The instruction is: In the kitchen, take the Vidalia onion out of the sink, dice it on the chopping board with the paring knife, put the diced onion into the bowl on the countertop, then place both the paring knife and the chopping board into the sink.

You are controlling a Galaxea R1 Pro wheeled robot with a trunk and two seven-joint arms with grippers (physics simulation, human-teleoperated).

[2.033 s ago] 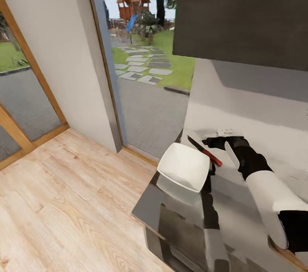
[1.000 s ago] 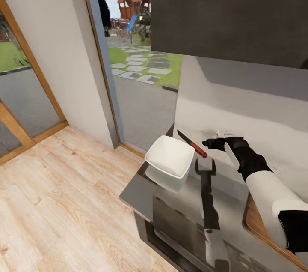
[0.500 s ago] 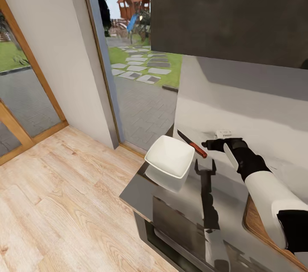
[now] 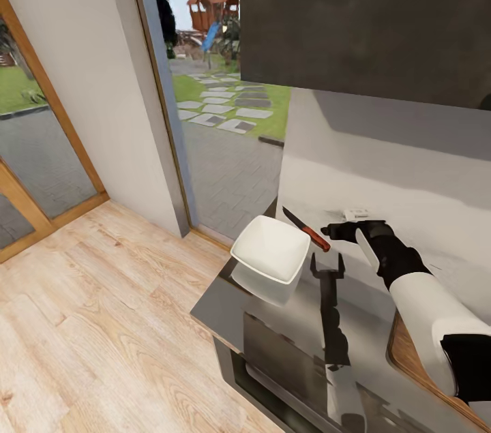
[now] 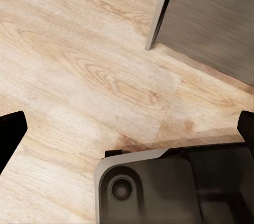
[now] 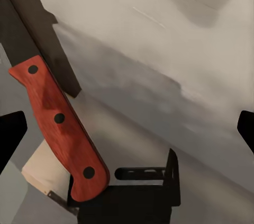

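white bowl [image 4: 271,256], red-handled dark-bladed knife [image 4: 308,230] beside it, glossy grey countertop [image 4: 354,310], pale wood-grain floor [image 4: 102,324].

Red-handled paring knife [image 4: 307,230] beside white bowl [image 4: 271,249] on countertop [image 4: 300,324].

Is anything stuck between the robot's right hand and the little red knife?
No. Nothing visible sits between them. The right gripper is just beside the red handle end of the paring knife, which lies on the countertop next to the bowl.
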